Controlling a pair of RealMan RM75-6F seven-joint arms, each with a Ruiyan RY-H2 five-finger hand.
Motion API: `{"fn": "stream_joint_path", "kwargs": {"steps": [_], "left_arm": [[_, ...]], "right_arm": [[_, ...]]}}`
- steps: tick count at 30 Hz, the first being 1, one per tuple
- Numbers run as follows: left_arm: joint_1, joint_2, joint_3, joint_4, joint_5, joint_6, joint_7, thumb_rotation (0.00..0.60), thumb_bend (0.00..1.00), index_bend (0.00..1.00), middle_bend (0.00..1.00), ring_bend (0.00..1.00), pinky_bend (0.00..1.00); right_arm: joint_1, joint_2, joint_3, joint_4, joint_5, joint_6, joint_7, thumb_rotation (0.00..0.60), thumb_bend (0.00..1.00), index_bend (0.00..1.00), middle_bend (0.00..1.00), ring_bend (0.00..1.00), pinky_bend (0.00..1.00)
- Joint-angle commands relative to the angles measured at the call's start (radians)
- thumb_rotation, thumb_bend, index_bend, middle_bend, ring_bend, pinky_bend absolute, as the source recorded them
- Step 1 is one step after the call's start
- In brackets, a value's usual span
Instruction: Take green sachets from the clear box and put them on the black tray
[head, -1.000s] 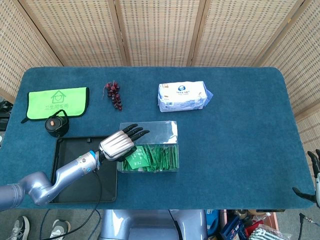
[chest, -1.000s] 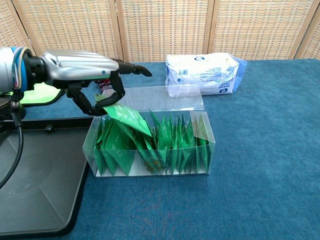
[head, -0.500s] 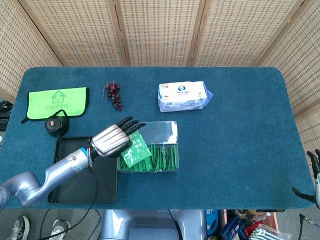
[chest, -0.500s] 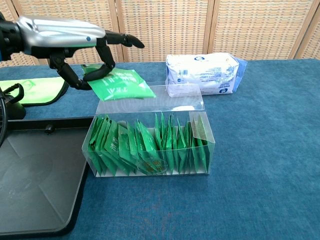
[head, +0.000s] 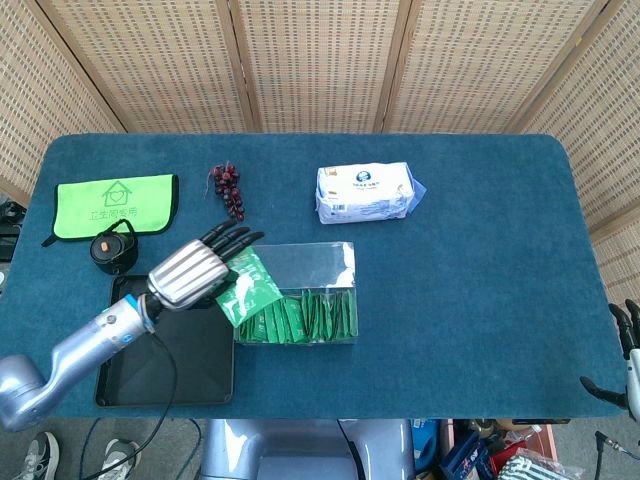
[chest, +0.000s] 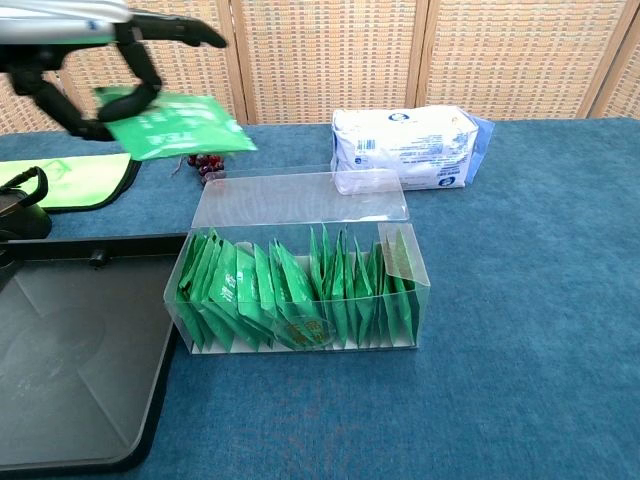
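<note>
A green sachet (chest: 170, 125) is pinched by the left hand (head: 192, 272) above the clear box (chest: 300, 290), so it could be dropped short of the black tray (head: 165, 375) if the light grip slackens.

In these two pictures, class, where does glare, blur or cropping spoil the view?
Head view: the clear box lid glares white, all else sharp. Chest view: the left hand is cut off at the top edge, and the black tray shows soft sheen.

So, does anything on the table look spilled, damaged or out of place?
Nothing stands out. The left hand holds one green sachet in the air; the other sachets stand in the clear box, and the black tray lies flat.
</note>
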Motion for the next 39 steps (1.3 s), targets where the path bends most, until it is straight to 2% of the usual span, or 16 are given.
{"fn": "stream_joint_path", "kwargs": {"steps": [1,5,8,12,14,16,18,21,27,32,39], "left_arm": [[0.082,0.056,0.05,0.014,0.035,0.081,-0.027,0.6,0.55,0.74,0.0,0.0,0.0],[0.135,0.082,0.087,0.034,0.064,0.128,-0.06,0.6,0.55,0.74,0.0,0.0,0.0],[0.204,0.105,0.135,0.067,0.091,0.182,-0.1,0.6,0.55,0.74,0.0,0.0,0.0],[0.257,0.118,0.169,0.114,0.083,0.195,-0.173,0.6,0.55,0.73,0.0,0.0,0.0],[0.271,0.114,0.178,0.138,0.089,0.198,-0.206,0.6,0.49,0.59,0.0,0.0,0.0],[0.29,0.11,0.194,0.159,0.094,0.195,-0.234,0.6,0.32,0.19,0.0,0.0,0.0],[0.299,0.106,0.197,0.165,0.091,0.193,-0.251,0.6,0.21,0.01,0.0,0.0,0.0],[0.318,0.095,0.186,0.173,0.087,0.223,-0.307,0.6,0.14,0.0,0.0,0.0,0.0],[0.377,0.067,0.155,0.181,0.073,0.326,-0.33,0.6,0.13,0.0,0.0,0.0,0.0],[0.442,0.022,0.124,0.175,0.019,0.405,-0.29,0.6,0.12,0.0,0.0,0.0,0.0],[0.535,-0.033,0.107,0.187,-0.034,0.506,-0.214,0.6,0.11,0.0,0.0,0.0,0.0]], "right_arm": [[-0.005,0.002,-0.006,-0.007,-0.016,0.01,-0.001,0.6,0.0,0.0,0.0,0.0,0.0],[-0.007,0.004,-0.009,-0.013,-0.025,0.016,-0.002,0.6,0.0,0.0,0.0,0.0,0.0],[-0.011,0.005,-0.014,-0.02,-0.038,0.025,-0.006,0.6,0.0,0.0,0.0,0.0,0.0],[-0.014,0.005,-0.019,-0.025,-0.05,0.03,-0.009,0.6,0.0,0.0,0.0,0.0,0.0],[-0.015,0.005,-0.021,-0.026,-0.056,0.033,-0.011,0.6,0.0,0.0,0.0,0.0,0.0],[-0.016,0.005,-0.024,-0.03,-0.062,0.035,-0.013,0.6,0.0,0.0,0.0,0.0,0.0],[-0.017,0.005,-0.025,-0.031,-0.064,0.036,-0.012,0.6,0.0,0.0,0.0,0.0,0.0],[-0.019,0.007,-0.027,-0.032,-0.067,0.037,-0.011,0.6,0.0,0.0,0.0,0.0,0.0],[-0.023,0.014,-0.027,-0.035,-0.071,0.046,0.001,0.6,0.0,0.0,0.0,0.0,0.0],[-0.028,0.021,-0.028,-0.035,-0.08,0.054,0.016,0.6,0.0,0.0,0.0,0.0,0.0],[-0.034,0.026,-0.032,-0.036,-0.094,0.066,0.026,0.6,0.0,0.0,0.0,0.0,0.0]]}}
